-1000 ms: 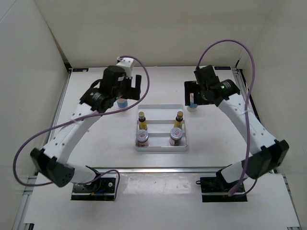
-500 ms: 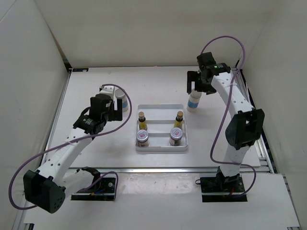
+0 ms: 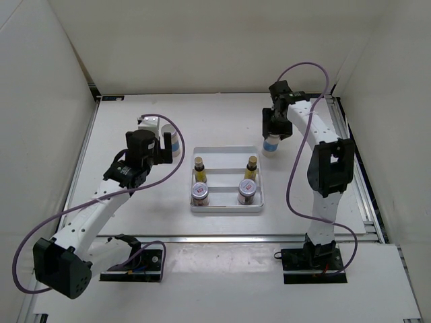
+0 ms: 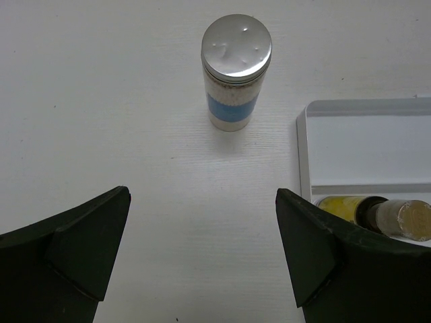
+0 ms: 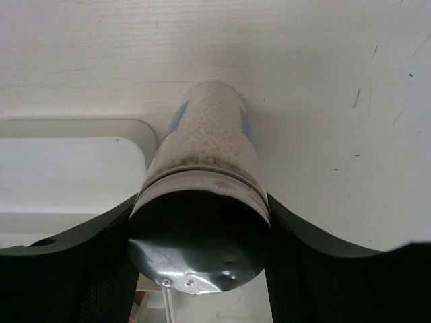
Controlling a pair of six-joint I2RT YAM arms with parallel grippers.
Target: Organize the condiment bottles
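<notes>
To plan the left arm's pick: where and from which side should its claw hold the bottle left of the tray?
Probably around the blue band, left claw going straight ahead as it faces: the bottle stands upright, round, flanks clear of the tray.

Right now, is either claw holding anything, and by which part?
Right claw grips a white blue-banded bottle by its upper body, just under the cap. Left claw is open and empty; the other white bottle stands ahead of it, untouched.

White bottle (image 4: 231, 74): dimpled, shiny metal cap, granular contents. Surface (image 4: 101, 108): matt white, finely grained. Tray (image 4: 367, 145): smooth, satin white plastic.
</notes>
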